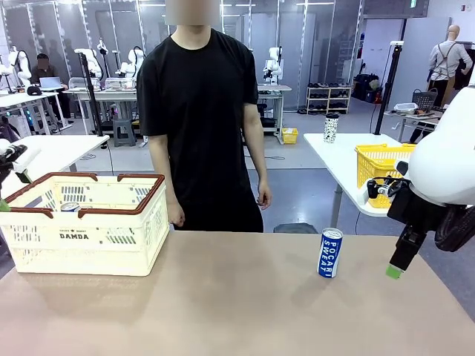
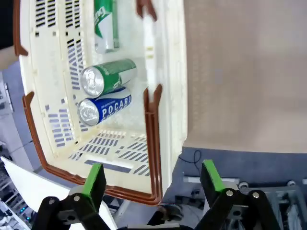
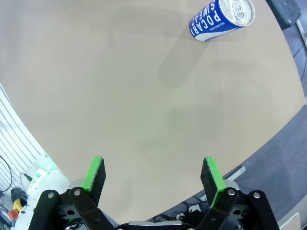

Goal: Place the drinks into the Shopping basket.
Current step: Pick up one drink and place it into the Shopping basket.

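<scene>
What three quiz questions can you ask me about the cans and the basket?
1. True or false: the blue can on the table stands upright.
2. How many cans lie inside the basket? A) two B) three C) five
3. Fill in: the left gripper and the right gripper both have their jaws ____ and hold nothing.
Key: 1 true; 2 B; 3 open.

Left tool [image 2: 152,168] jaws wide apart, empty; right tool [image 3: 153,163] same, pointing down.
</scene>
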`<state>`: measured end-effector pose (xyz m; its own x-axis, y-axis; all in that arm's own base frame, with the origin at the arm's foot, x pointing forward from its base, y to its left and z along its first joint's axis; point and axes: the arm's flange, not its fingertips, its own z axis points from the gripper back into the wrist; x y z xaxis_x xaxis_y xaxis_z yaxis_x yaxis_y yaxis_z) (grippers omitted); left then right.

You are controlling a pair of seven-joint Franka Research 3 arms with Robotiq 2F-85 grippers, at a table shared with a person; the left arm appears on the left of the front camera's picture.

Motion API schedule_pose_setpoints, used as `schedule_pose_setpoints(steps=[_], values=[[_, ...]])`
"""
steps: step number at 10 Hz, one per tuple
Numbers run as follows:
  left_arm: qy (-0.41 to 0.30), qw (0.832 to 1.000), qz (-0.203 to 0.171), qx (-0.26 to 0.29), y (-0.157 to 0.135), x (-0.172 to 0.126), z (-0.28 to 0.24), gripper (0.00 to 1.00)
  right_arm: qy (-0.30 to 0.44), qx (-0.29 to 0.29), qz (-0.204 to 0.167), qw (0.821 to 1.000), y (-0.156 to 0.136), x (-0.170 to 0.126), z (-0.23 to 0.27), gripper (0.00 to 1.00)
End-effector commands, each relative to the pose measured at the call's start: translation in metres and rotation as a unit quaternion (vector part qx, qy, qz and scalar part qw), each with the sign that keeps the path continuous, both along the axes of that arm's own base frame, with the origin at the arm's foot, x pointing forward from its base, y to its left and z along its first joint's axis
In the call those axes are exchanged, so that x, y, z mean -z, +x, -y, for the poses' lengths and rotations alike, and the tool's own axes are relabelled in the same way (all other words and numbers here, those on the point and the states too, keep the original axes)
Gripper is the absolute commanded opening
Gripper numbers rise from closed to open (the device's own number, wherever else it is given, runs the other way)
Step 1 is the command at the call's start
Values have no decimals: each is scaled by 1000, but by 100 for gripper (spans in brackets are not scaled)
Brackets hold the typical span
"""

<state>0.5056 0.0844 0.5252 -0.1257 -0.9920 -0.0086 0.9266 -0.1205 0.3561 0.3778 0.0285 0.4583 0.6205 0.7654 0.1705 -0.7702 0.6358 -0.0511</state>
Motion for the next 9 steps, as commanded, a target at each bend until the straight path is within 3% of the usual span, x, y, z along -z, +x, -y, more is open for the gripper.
schedule_pose_setpoints(steps=[1,3,4,6,8,9], values=[[2,999,-2,48,-7,10,4,100,0,1,-1,1000,0,1,1,100],[-6,997,-23,75,-3,11,4,100,0,1,-1,1000,0,1,1,100],[3,999,-8,37,-6,9,12,100,0,1,-1,1000,0,1,1,100],[3,999,-8,37,-6,9,12,100,0,0,0,1000,0,0,0,100],[3,999,-8,37,-6,9,12,100,28,-52,65,996,14,-6,0,100],[3,999,-8,37,-6,9,12,100,27,-66,80,994,27,-8,-2,100]])
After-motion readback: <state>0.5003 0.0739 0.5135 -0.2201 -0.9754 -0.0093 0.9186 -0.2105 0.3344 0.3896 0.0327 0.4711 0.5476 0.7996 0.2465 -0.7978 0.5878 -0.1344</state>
